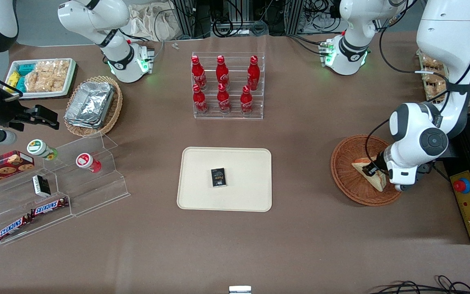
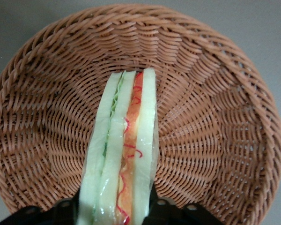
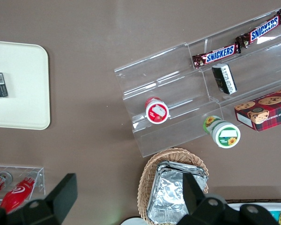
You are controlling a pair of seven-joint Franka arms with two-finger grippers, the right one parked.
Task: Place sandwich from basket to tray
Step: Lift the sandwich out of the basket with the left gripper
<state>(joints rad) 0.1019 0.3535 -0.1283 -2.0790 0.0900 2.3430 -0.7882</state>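
Observation:
The sandwich point(image 1: 364, 169) is a pale bread wedge standing on edge in the reddish-brown wicker basket point(image 1: 349, 181), at the working arm's end of the table. My left gripper point(image 1: 373, 168) reaches down into the basket and is shut on the sandwich. In the left wrist view the sandwich point(image 2: 124, 154) shows its red-orange and green filling, with black fingers point(image 2: 162, 207) pressed against both bread sides and my gripper point(image 2: 116, 213) over the basket point(image 2: 215, 117) weave. The cream tray point(image 1: 245, 163) lies mid-table and also shows as the tray point(image 3: 18, 70) in the right wrist view.
A small black packet point(image 1: 218, 177) lies on the tray. A clear rack of red bottles point(image 1: 227, 87) stands farther from the front camera than the tray. A yellow control box with a red button point(image 1: 469, 204) sits beside the basket. A tan basket of foil containers point(image 1: 92, 104) and a clear stepped shelf point(image 1: 67, 179) stand toward the parked arm's end.

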